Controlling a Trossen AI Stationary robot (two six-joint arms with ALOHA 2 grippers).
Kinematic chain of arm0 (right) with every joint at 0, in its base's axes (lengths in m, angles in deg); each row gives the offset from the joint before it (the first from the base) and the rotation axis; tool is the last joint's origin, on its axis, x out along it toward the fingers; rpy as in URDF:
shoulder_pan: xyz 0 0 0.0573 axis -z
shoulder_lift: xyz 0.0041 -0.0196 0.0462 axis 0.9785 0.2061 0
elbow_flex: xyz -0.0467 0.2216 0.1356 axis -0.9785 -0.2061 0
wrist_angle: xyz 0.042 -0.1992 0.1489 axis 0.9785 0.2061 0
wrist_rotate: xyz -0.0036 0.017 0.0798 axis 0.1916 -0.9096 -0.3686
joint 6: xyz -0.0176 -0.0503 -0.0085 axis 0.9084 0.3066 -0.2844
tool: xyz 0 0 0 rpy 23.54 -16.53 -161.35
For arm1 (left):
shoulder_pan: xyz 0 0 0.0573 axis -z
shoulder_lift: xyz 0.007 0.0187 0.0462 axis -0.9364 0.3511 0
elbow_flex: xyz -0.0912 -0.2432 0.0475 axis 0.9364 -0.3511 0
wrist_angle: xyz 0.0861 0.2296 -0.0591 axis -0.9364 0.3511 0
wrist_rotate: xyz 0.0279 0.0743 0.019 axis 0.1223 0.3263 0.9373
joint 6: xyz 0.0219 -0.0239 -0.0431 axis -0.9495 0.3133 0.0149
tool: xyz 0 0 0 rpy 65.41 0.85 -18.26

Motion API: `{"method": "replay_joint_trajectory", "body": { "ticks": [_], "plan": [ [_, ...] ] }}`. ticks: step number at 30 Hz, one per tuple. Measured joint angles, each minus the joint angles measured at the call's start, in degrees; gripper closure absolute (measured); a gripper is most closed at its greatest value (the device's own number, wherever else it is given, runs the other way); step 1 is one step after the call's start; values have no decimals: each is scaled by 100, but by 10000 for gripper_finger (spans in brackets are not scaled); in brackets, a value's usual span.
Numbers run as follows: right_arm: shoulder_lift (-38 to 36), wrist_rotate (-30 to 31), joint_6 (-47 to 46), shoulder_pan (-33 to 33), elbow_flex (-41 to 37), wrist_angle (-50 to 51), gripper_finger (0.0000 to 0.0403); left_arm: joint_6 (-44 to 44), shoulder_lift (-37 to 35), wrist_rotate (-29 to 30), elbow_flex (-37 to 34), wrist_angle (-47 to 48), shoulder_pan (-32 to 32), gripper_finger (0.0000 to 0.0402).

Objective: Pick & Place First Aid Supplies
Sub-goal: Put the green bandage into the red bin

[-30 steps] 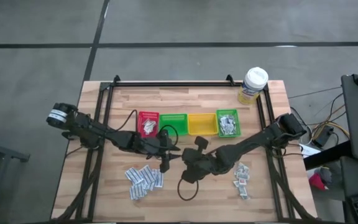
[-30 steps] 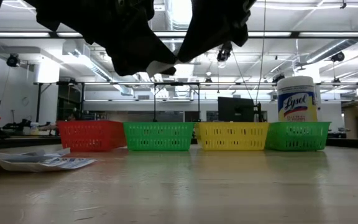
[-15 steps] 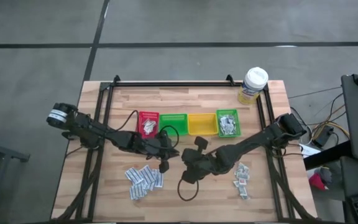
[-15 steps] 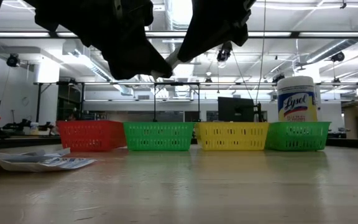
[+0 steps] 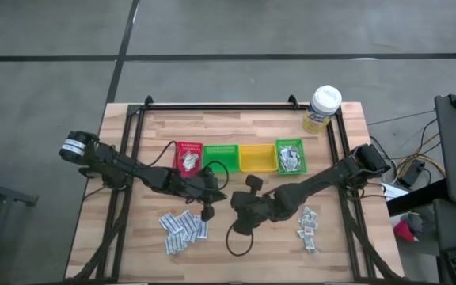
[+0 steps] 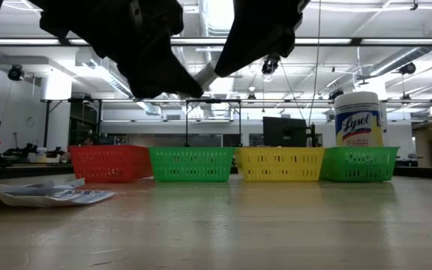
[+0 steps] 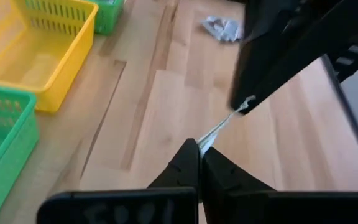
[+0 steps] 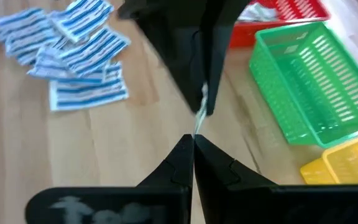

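While both tools meet mid-tabletop (image 5: 172,131), bare wood lies around them. Left tool (image 7: 199,148) & right tool (image 8: 193,138) both pinch the same thin white sachet (image 7: 219,129).

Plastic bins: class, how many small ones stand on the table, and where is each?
4, in one row at the table's middle: red bin at the left end, green bin beside it, yellow bin next, another green bin at the right end.
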Motion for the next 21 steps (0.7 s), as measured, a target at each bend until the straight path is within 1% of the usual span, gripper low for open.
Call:
{"method": "replay_joint_trajectory", "body": {
  "ticks": [3, 7, 10, 15, 18, 21],
  "plan": [
    [0, -83, 38, -8, -4, 10, 394, 52, -2, 70, 0, 275, -2, 401],
    [0, -162, 34, -7, -4, 140, 394, 287, -16, 412, 0, 783, -2, 401],
    [0, -166, 15, -7, -7, 452, 394, 518, -61, 869, 0, 1335, -19, 401],
    [0, -174, -147, -95, -22, 1131, 394, 1092, -336, 1935, 0, 2463, -135, 401],
    [-2, -175, -365, -167, -66, 1478, 394, 1519, -579, 2287, 0, 3147, -277, 401],
    [-2, -166, -538, -246, -176, 1683, 394, 1951, -852, 2457, 0, 3699, -497, 401]
  ]
}}
